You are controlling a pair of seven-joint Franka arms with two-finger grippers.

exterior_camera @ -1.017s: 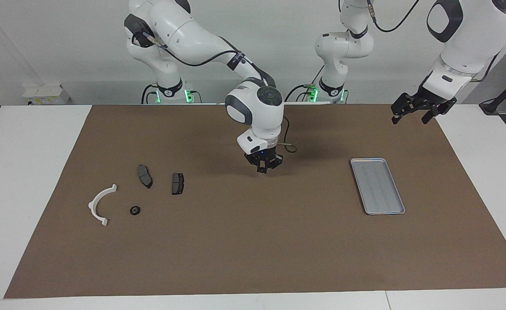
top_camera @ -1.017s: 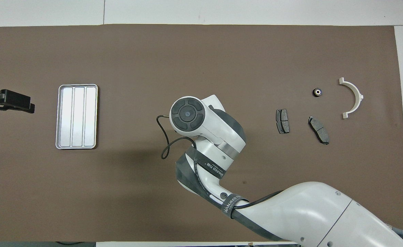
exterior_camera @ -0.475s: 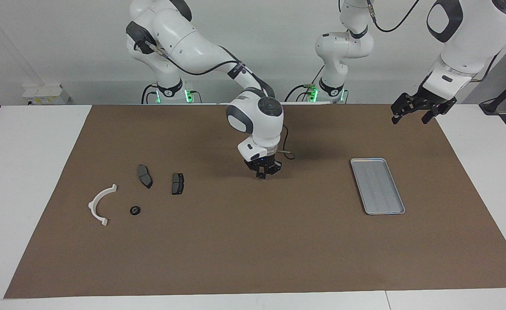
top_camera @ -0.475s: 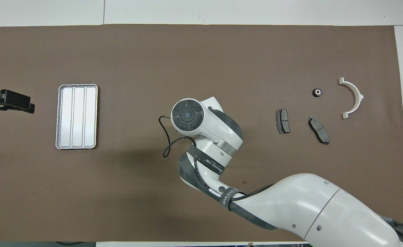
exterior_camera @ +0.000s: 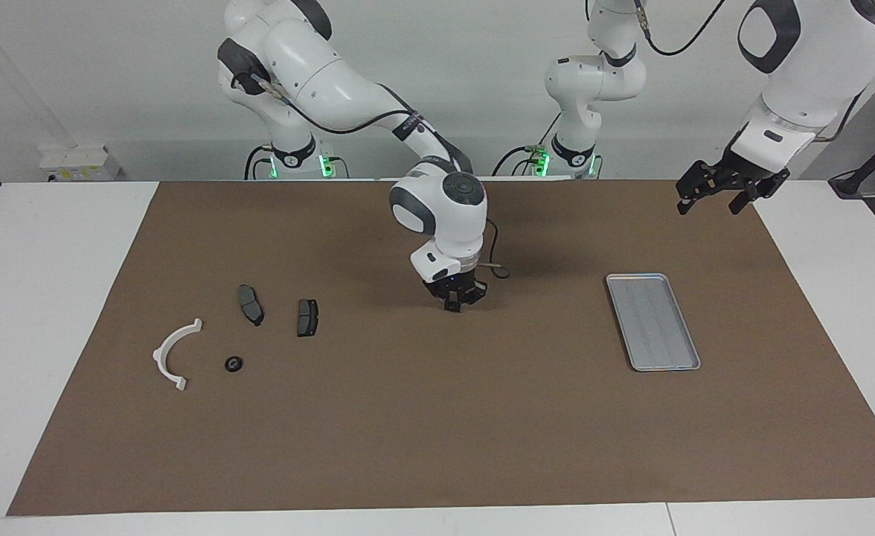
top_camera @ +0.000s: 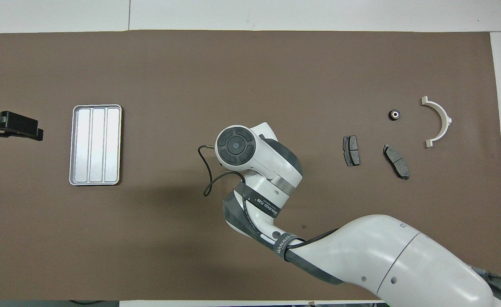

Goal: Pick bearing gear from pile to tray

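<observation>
Your right pincer (exterior_camera: 454, 304) has sunk a little over the last second; it now hangs low over the bare middle of the brown mat, its fingertips pressed together. You cannot see from either view whether anything tiny sits between those tips, and from overhead the wrist covers them entirely. It is well apart from both the pile and the tray (exterior_camera: 687, 366).

The tray, lying toward the left arm's end of the worktop, shows nothing on its ridged floor. The pile lies unmoved toward the right arm's end: the white half-ring (exterior_camera: 172, 353) closest to that end, the small black round piece (exterior_camera: 234, 363) just beside it, and the two dark brake pads (exterior_camera: 251, 304) a little nearer the robots. That black round piece looks to be the bearing gear you want, and nothing touches it.

Your left pincer (exterior_camera: 714, 195) waits with its jaws spread, raised above the middle of the mat's edge at the left arm's end.

So judge the job as barely begun: the right arm has only sunk lower, and you need the tips parted before closing on the gear
</observation>
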